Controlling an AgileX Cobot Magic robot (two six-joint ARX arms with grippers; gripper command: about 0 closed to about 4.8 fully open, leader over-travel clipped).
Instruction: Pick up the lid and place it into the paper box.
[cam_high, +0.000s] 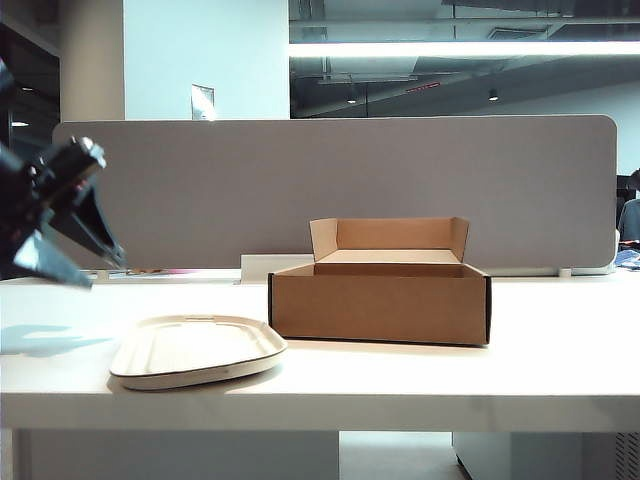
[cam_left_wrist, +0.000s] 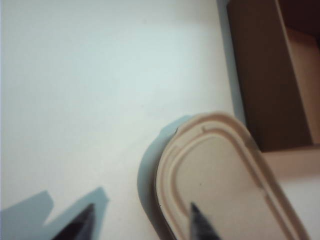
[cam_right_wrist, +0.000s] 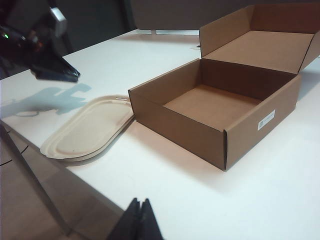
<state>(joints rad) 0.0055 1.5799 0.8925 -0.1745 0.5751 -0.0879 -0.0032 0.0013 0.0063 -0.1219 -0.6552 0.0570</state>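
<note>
Nearest, lower left of the exterior view, the lid (cam_high: 197, 350) lies flat on the table (cam_high: 400, 380), touching the paper box (cam_high: 380, 300) at centre. Left gripper (cam_high: 85, 262) hovers far left, fingers spread, empty. Right gripper (cam_right_wrist: 140, 220) has its fingers pressed together.

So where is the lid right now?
Exterior view: the lid lies flat on the table, left of centre, beside the paper box, below the raised, open left tool.

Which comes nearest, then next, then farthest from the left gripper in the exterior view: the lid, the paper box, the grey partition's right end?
Left gripper hangs open at the view's left edge.
1. Lid: just below it, on the table's front left.
2. Paper box: centre, right of the lid.
3. Grey partition's right end: far right, behind.
</note>
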